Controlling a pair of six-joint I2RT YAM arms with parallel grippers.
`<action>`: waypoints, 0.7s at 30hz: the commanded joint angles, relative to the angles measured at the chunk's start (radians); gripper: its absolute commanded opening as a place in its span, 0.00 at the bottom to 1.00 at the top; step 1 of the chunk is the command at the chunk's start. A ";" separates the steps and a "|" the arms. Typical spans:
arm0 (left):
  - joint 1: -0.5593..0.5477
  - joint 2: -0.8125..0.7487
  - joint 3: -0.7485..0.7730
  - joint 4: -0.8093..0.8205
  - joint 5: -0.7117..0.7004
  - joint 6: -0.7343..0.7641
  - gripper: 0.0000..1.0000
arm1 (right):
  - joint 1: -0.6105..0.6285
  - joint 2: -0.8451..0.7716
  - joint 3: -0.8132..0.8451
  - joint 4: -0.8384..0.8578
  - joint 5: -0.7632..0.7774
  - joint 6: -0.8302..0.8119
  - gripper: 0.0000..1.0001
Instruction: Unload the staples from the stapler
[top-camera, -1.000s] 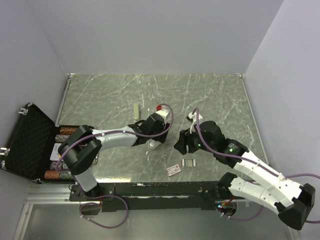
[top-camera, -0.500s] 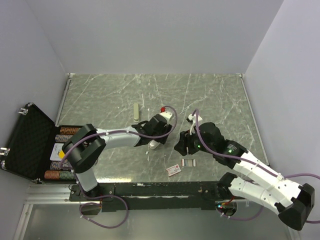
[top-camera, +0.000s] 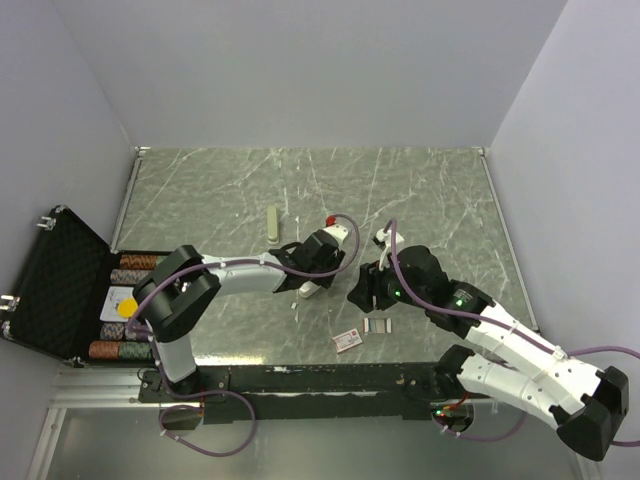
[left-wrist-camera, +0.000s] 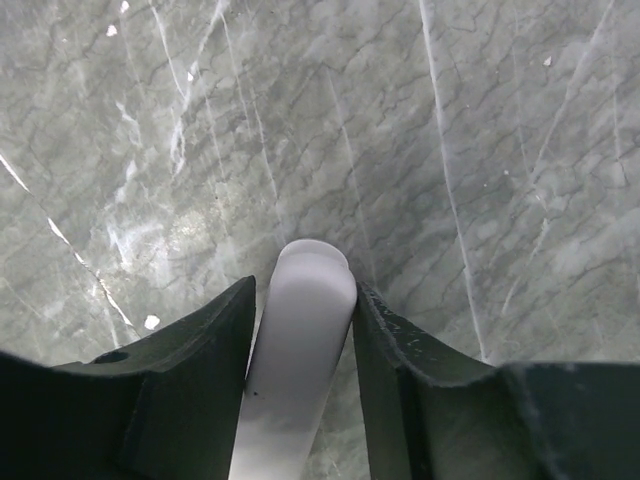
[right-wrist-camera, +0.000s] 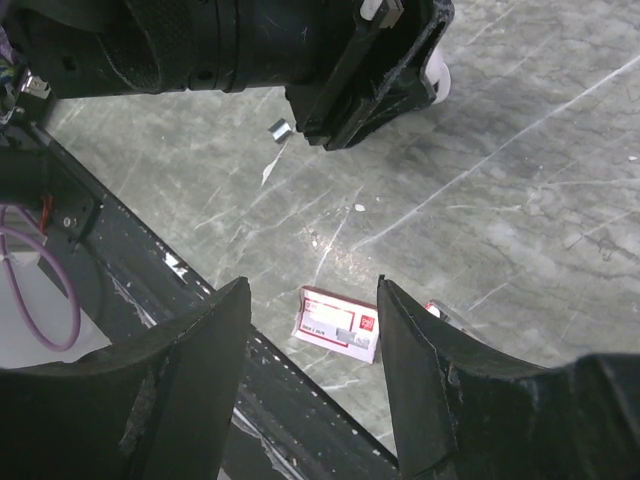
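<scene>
Grey marble table (top-camera: 430, 190): staples (top-camera: 378, 325), red-white box (top-camera: 348, 340), beige bar (top-camera: 272, 222).

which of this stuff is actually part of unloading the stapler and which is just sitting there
For the job:
- white stapler, between the left gripper's closing fingers
- staples, a short silvery strip
- right gripper, open, near the strip

Lying about:
- red-and-white box
- pale oblong object
- open black case with poker chips

Open black case (top-camera: 55, 290) sits left of the table (top-camera: 430, 190); red-and-white box (top-camera: 348, 340) lies on it.
</scene>
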 joint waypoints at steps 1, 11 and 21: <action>-0.006 -0.011 0.016 0.012 -0.037 0.017 0.45 | 0.005 -0.012 -0.008 0.039 -0.007 0.011 0.61; -0.006 -0.103 0.009 -0.016 -0.054 -0.001 0.01 | 0.005 -0.002 -0.004 0.028 0.008 0.007 0.57; -0.006 -0.386 -0.018 -0.116 0.308 0.026 0.01 | 0.005 -0.065 0.127 -0.094 -0.015 -0.099 0.61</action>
